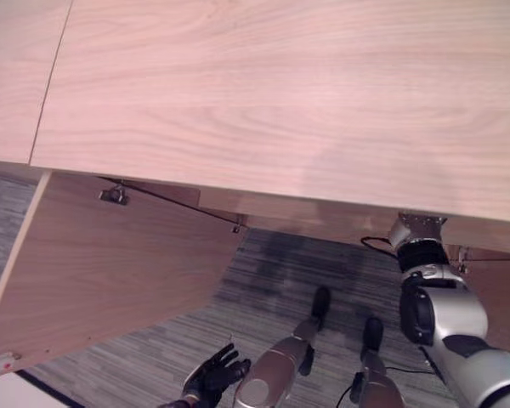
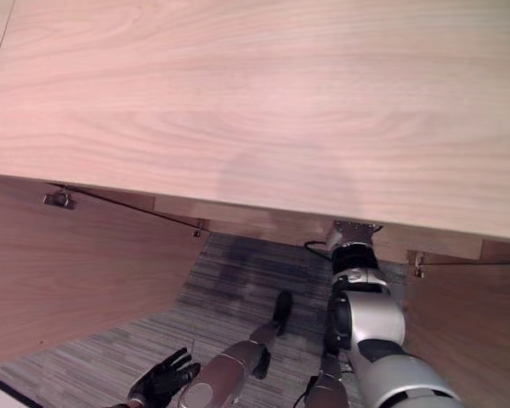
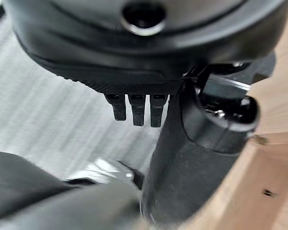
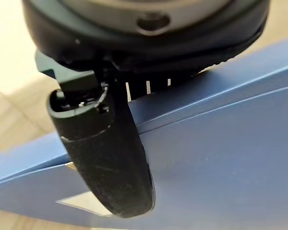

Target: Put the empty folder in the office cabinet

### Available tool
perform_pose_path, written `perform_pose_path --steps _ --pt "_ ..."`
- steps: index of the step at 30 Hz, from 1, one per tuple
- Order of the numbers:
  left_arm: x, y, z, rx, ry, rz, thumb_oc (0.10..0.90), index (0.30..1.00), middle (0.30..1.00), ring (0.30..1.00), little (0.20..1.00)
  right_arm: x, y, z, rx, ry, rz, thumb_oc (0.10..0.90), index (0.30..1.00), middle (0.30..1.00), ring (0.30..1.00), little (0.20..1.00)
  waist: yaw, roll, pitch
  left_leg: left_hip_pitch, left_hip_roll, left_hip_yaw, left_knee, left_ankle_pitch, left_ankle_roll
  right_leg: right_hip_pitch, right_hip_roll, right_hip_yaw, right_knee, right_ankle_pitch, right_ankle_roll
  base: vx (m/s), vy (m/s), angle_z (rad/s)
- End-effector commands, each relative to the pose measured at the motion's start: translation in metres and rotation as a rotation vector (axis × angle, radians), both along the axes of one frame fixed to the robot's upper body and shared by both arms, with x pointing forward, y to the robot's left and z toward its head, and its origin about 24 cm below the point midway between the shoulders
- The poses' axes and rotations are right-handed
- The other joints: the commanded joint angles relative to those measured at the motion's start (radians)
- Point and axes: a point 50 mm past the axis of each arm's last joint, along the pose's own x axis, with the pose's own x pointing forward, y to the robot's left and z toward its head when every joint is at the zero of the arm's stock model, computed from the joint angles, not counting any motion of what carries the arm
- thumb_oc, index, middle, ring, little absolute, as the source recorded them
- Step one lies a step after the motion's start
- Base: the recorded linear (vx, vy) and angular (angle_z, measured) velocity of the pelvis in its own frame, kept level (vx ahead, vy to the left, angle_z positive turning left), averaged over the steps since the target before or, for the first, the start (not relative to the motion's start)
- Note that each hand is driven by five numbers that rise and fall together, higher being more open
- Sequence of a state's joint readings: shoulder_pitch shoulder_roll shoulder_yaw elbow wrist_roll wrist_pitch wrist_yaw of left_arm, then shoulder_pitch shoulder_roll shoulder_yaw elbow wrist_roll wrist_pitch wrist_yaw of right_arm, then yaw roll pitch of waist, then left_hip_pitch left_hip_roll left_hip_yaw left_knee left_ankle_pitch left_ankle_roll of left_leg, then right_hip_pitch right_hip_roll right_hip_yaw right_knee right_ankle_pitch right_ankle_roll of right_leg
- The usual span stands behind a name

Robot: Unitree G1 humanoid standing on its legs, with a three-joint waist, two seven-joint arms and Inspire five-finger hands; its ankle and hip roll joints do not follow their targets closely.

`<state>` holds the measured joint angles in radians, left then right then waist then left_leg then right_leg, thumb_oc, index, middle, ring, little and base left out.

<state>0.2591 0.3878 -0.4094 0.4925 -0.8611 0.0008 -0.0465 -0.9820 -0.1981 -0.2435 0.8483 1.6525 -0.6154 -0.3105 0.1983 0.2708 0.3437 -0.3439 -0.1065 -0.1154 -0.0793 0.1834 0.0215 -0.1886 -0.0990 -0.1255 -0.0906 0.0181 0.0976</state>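
In the right wrist view, a blue folder [image 4: 221, 158] is pinched in my right hand [image 4: 105, 153]: the thumb lies across its near face and the fingers sit behind its edge. Pale wood shows beyond it. From above, my right arm [image 1: 425, 280] reaches in under the wooden top of the office cabinet [image 1: 280, 93], which hides both hand and folder. My left hand [image 1: 212, 374] hangs low over the carpet in front of the cabinet, its fingers [image 3: 137, 109] straight and holding nothing.
The cabinet's left door [image 1: 102, 272] stands swung open toward me, with a hinge [image 1: 113, 195] near its top. The right door [image 2: 467, 323] is open beside my right arm. Grey striped carpet [image 1: 263, 289] lies between the two doors.
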Motion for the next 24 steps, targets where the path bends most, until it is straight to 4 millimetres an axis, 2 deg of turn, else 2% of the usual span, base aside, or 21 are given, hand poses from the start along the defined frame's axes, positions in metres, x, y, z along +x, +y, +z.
perform_pose_path --steps 1,5,6,12,13,14,15,16,17,19,20,21,22,24 --pt "-0.04 0.01 -0.006 0.021 0.129 -0.02 0.8 0.9 0.9 0.9 0.9 -0.002 0.005 0.073 -0.161 -0.237 -0.04 0.4 0.3 0.3 0.3 0.3 0.017 -0.036 -0.06 0.021 -0.04 -0.038 -0.003 -0.147 -0.016 -0.015 -0.043 -0.026 0.028 -0.017 0.028 0.0 0.0 0.0" --pt "-0.033 0.01 0.005 0.01 0.09 -0.035 0.8 0.9 0.9 0.9 0.9 -0.004 0.015 0.07 -0.124 -0.221 -0.041 0.4 0.3 0.3 0.3 0.3 0.011 -0.029 -0.049 0.019 -0.042 -0.035 0.002 -0.149 -0.011 -0.021 -0.047 -0.022 0.043 -0.026 0.027 -0.01 0.0 -0.01" --pt "-0.037 0.019 0.003 0.047 0.114 -0.045 0.8 0.9 0.9 0.9 0.9 -0.007 0.015 0.072 -0.124 -0.23 -0.056 0.4 0.3 0.3 0.3 0.3 0.008 -0.027 -0.037 0.005 -0.043 -0.034 0.027 -0.155 -0.009 -0.03 -0.054 -0.023 0.069 -0.039 0.027 -0.05 -0.006 -0.02" --pt "-0.025 0.024 0.007 0.087 0.078 -0.056 0.8 0.9 0.9 0.9 0.9 -0.017 0.014 0.088 -0.147 -0.284 -0.104 0.4 0.3 0.3 0.3 0.3 -0.005 -0.016 0.002 -0.088 -0.061 -0.015 0.159 -0.19 0.0 -0.108 -0.083 -0.023 0.202 -0.084 0.019 -0.07 0.001 0.02" --pt "-0.024 0.023 0.009 0.087 0.069 -0.058 0.8 0.9 0.9 0.9 0.9 -0.019 0.014 0.089 -0.146 -0.293 -0.112 0.4 0.3 0.3 0.3 0.3 -0.009 -0.015 0.006 -0.112 -0.065 -0.009 0.192 -0.199 0.0 -0.127 -0.086 -0.023 0.228 -0.093 0.015 -0.06 -0.009 0.09" --pt "-0.023 0.009 0.002 0.066 0.084 -0.023 0.8 0.9 0.9 0.9 0.9 -0.022 0.026 0.092 -0.157 -0.302 -0.11 0.4 0.3 0.3 0.3 0.3 -0.009 -0.02 0.012 -0.139 -0.067 -0.004 0.236 -0.213 -0.002 -0.15 -0.089 -0.025 0.264 -0.105 0.012 -0.16 -0.041 0.21" --pt "-0.024 0.005 -0.013 0.091 0.153 0.043 0.8 0.9 0.9 0.9 0.9 -0.019 0.023 0.089 -0.138 -0.27 -0.109 0.4 0.3 0.3 0.3 0.3 -0.01 -0.031 0.036 -0.189 -0.07 0.01 0.327 -0.249 -0.007 -0.22 -0.085 -0.042 0.391 -0.149 0.005 -0.14 -0.044 0.12" --pt "-0.023 0.004 -0.013 0.09 0.15 0.043 0.8 0.9 0.9 0.9 0.9 -0.019 0.023 0.091 -0.14 -0.272 -0.109 0.4 0.3 0.3 0.3 0.3 -0.009 -0.032 0.036 -0.199 -0.071 0.013 0.337 -0.254 -0.007 -0.232 -0.087 -0.039 0.407 -0.157 0.005 -0.07 -0.001 0.07" --pt "-0.021 0.013 -0.018 0.124 0.176 0.079 0.8 0.9 0.9 0.9 0.9 -0.02 0.024 0.105 -0.178 -0.323 -0.102 0.4 0.3 0.3 0.3 0.3 -0.001 -0.042 0.045 -0.261 -0.059 0.041 0.451 -0.32 -0.002 -0.317 -0.118 -0.074 0.569 -0.198 0.015 0.0 0.055 -0.13" --pt "-0.019 0.019 -0.02 0.151 0.192 0.088 0.8 0.9 0.9 0.9 0.9 -0.023 0.027 0.113 -0.236 -0.355 -0.094 0.4 0.3 0.3 0.3 0.3 0.026 -0.056 0.043 -0.334 -0.031 0.08 0.559 -0.359 0.004 -0.358 -0.175 -0.176 0.659 -0.221 0.01 -0.02 0.027 -0.29" --pt "-0.018 0.019 -0.021 0.151 0.191 0.086 0.8 0.9 0.9 0.9 0.9 -0.024 0.027 0.114 -0.237 -0.354 -0.095 0.4 0.3 0.3 0.3 0.3 0.026 -0.055 0.039 -0.347 -0.031 0.08 0.575 -0.367 0.005 -0.367 -0.177 -0.177 0.67 -0.229 0.009 0.0 -0.089 -0.41" --pt "-0.014 0.017 -0.021 0.152 0.188 0.091 0.8 0.9 0.9 0.9 0.9 -0.026 0.025 0.109 -0.254 -0.336 -0.11 0.4 0.3 0.3 0.3 0.3 0.032 -0.057 0.036 -0.385 -0.03 0.074 0.649 -0.391 0.019 -0.401 -0.188 -0.19 0.742 -0.261 0.004 0.02 -0.102 -0.33" --pt "-0.008 0.018 -0.019 0.155 0.172 0.095 0.8 0.9 0.9 0.9 0.9 -0.028 0.024 0.111 -0.267 -0.337 -0.118 0.4 0.3 0.3 0.3 0.3 0.036 -0.057 0.04 -0.406 -0.028 0.075 0.695 -0.413 0.026 -0.436 -0.192 -0.18 0.799 -0.3 -0.009 0.02 -0.111 -0.29" --pt "-0.007 0.022 -0.019 0.169 0.179 0.1 0.8 0.9 0.9 0.9 0.9 -0.03 0.018 0.117 -0.296 -0.332 -0.138 0.4 0.3 0.3 0.3 0.3 0.037 -0.059 0.041 -0.435 -0.026 0.082 0.753 -0.443 0.031 -0.475 -0.205 -0.165 0.86 -0.329 -0.015 0.01 -0.02 -0.05"
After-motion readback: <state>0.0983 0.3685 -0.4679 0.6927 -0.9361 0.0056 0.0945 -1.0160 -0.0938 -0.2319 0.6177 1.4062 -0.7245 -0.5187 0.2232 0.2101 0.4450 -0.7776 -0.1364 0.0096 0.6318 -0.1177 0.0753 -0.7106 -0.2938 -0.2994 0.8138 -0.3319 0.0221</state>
